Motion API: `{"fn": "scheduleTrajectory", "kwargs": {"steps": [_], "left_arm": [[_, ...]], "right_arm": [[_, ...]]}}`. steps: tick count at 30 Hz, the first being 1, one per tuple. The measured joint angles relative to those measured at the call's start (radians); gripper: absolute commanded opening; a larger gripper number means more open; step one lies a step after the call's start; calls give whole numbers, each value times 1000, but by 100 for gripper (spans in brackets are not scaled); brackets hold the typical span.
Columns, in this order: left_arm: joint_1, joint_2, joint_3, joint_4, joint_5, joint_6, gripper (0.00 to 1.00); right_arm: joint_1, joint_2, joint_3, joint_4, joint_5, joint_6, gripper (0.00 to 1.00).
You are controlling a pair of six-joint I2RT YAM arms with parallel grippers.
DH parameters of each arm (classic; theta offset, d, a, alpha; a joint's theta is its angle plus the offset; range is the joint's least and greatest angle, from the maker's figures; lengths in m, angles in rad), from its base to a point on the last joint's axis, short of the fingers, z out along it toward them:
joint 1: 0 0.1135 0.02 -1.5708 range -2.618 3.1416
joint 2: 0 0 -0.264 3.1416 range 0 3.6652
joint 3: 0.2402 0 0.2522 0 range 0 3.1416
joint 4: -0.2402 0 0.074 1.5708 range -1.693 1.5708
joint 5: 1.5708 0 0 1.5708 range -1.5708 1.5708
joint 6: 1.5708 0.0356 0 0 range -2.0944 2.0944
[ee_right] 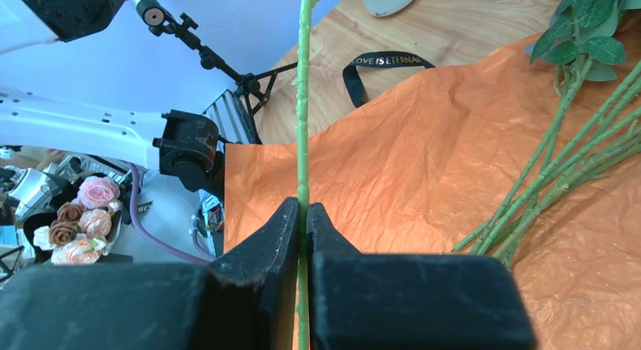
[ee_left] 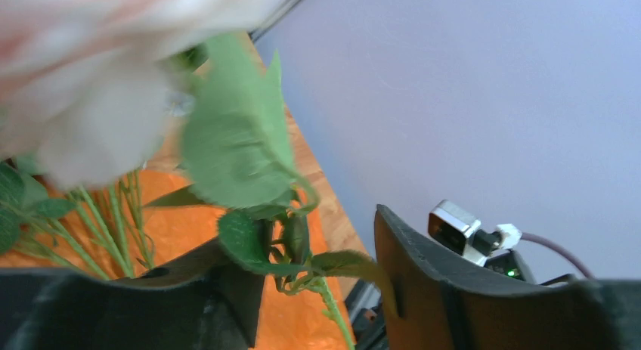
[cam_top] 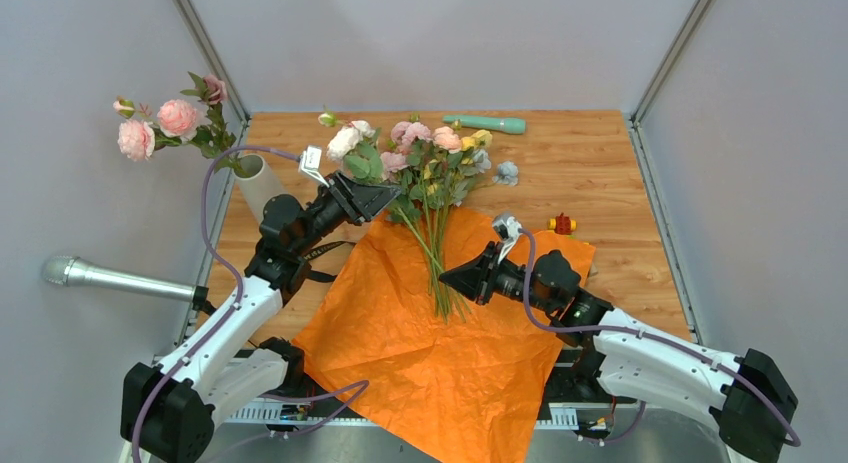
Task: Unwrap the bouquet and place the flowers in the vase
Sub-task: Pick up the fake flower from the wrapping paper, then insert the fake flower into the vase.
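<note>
From above, we see the orange paper (cam_top: pixel 430 353) spread flat on a wooden table (cam_top: pixel 600 173). The flowers (cam_top: pixel 430 158) lie across its far edge, blooms off the sheet and stems on it. The vase (cam_top: pixel 262 183) stands beyond the paper's far-left corner and holds pink blooms (cam_top: pixel 160 123). The left gripper (cam_top: pixel 380 201) reaches into the leaves at that far edge. The right gripper (cam_top: pixel 450 277) sits over the sheet's middle, by the stem ends.

In the left wrist view, the jaws stand apart with a leafy sprig (ee_left: pixel 291 255) between them. We cannot tell whether they press it. A blurred pale bloom fills the upper left.

In the right wrist view, the fingers are clamped on one green stem (ee_right: pixel 304 100), its bloom cut off above. A black strap (ee_right: pixel 385 63) lies just off the paper.
</note>
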Motion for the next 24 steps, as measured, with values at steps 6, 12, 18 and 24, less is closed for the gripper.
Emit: {"fn": "scheduleTrajectory", "kwargs": {"steps": [6, 12, 18, 24], "left_arm": [[3, -4, 0, -8, 4, 14, 12], [4, -16, 1, -32, 11, 27, 0], [4, -16, 14, -62, 40, 89, 0], [4, -10, 252, -334, 87, 412, 0]], "right_arm": [[6, 14, 3, 4, -8, -13, 0], [7, 13, 5, -16, -3, -25, 6], [8, -14, 7, -55, 30, -37, 52], [8, -101, 12, -144, 104, -58, 78]]}}
